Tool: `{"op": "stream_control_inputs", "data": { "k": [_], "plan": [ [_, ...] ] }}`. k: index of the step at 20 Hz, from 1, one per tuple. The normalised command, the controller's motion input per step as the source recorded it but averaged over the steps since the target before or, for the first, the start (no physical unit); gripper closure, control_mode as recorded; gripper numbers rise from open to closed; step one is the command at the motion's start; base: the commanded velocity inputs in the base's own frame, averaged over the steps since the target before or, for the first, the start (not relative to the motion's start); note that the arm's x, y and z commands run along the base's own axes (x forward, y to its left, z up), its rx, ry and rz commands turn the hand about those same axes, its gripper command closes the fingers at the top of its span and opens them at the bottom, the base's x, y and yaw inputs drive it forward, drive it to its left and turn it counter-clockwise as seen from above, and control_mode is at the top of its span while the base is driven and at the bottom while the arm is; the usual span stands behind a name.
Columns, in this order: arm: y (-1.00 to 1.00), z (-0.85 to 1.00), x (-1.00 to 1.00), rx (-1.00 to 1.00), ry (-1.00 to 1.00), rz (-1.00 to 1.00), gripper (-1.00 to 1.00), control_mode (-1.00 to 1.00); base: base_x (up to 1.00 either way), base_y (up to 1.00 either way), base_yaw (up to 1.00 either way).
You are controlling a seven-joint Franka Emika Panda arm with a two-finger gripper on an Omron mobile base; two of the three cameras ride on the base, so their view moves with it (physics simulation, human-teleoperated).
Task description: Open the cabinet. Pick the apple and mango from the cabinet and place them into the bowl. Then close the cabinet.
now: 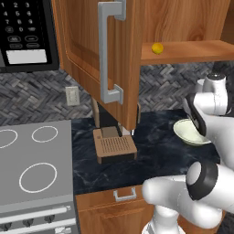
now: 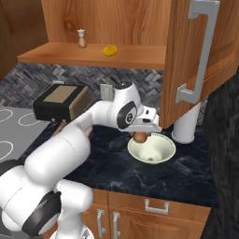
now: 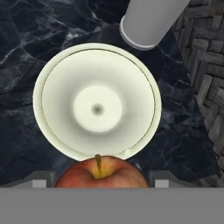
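Note:
My gripper [image 2: 141, 134] hangs just above the left rim of the cream bowl [image 2: 163, 152], shut on the reddish-brown apple [image 2: 140, 137]. In the hand view the apple [image 3: 101, 172] sits stem-up between my fingertips [image 3: 43, 180], with the bowl [image 3: 57, 96] below and nothing inside it. The bowl [image 1: 188, 133] stands on the dark marble counter. The cabinet [image 2: 191, 51] stands open, its door [image 1: 87, 50] swung out over the counter. On its shelf lies the yellow mango [image 2: 109, 50] [image 1: 157, 48].
A white cylinder [image 2: 186, 126] [image 3: 148, 19] stands right behind the bowl. A brown box-shaped appliance [image 1: 114, 146] sits on the counter under the open door. A small shaker [image 2: 82, 38] stands on the shelf. Stove [image 1: 32, 169] and microwave [image 1: 27, 32] are at left.

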Motion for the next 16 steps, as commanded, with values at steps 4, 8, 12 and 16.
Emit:
{"op": "stream_control_inputs", "data": {
  "k": [4, 8, 12, 16],
  "plan": [
    [-0.02, -0.34, 0.07, 0.00, 0.00, 0.00, 1.00, -1.00, 0.00, 0.00, 0.00],
    [-0.06, -0.26, 0.12, 0.00, 0.00, 0.00, 1.00, -1.00, 0.00, 0.00, 0.00],
    [-0.12, -0.20, 0.23, 0.01, 0.00, 0.00, 1.00, -1.00, 0.00, 0.00, 0.00],
    [-0.12, -0.20, 0.22, 0.01, 0.00, 0.00, 1.00, -1.00, 0.00, 0.00, 0.00]
  ]
}}
